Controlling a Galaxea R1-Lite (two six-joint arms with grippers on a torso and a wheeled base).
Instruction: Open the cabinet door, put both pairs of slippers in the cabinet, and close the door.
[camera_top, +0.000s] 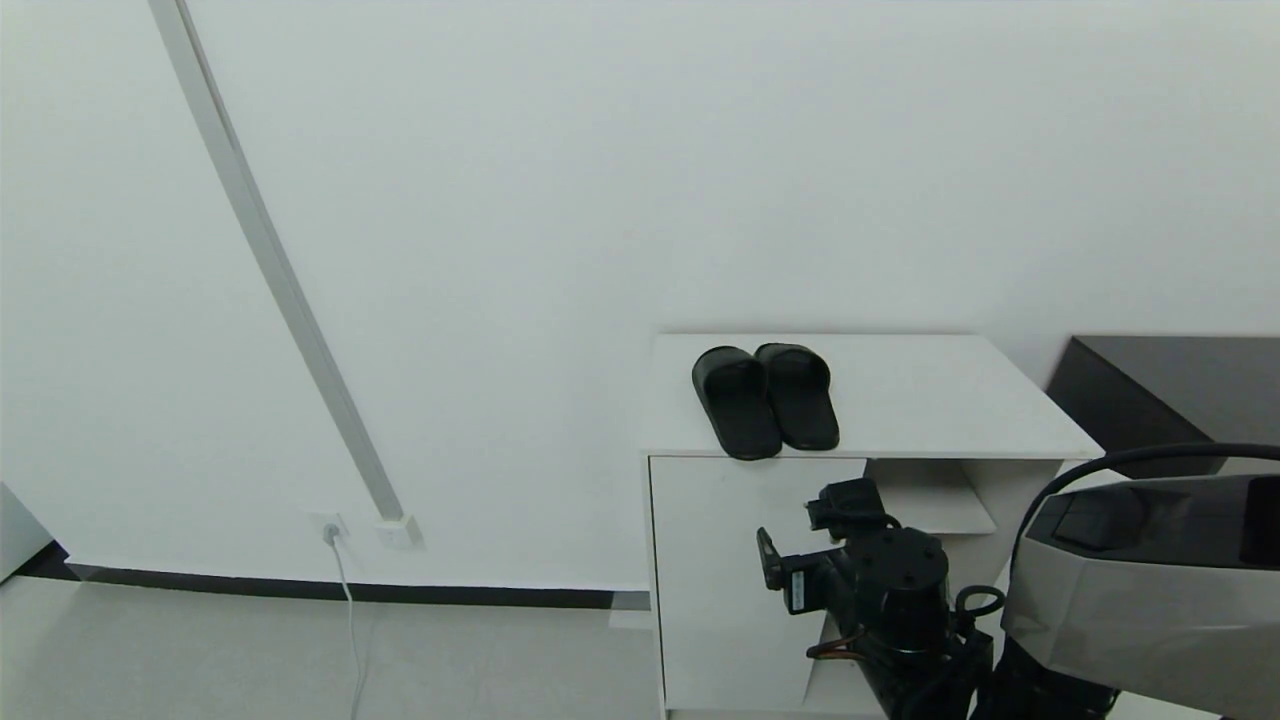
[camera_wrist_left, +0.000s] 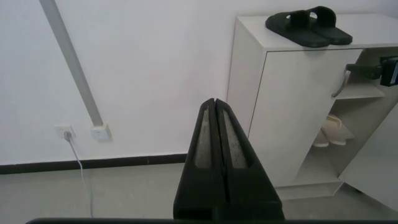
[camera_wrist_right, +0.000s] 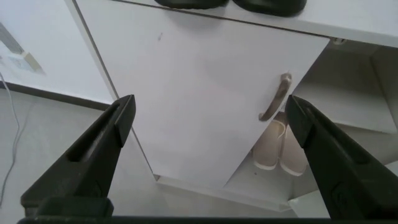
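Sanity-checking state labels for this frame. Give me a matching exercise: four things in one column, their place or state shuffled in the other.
Things:
1. black slippers
2. pale slippers
3. left gripper
4. right gripper

Place or state:
A. open
B. inside the cabinet
C. shut
D. on top of the cabinet

Pairs: 1-D, 2-B, 3-C, 4-A

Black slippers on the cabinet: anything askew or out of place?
The black slippers lie neatly paired but slanted on the cabinet top, one end reaching its front edge. Nothing else stands out.
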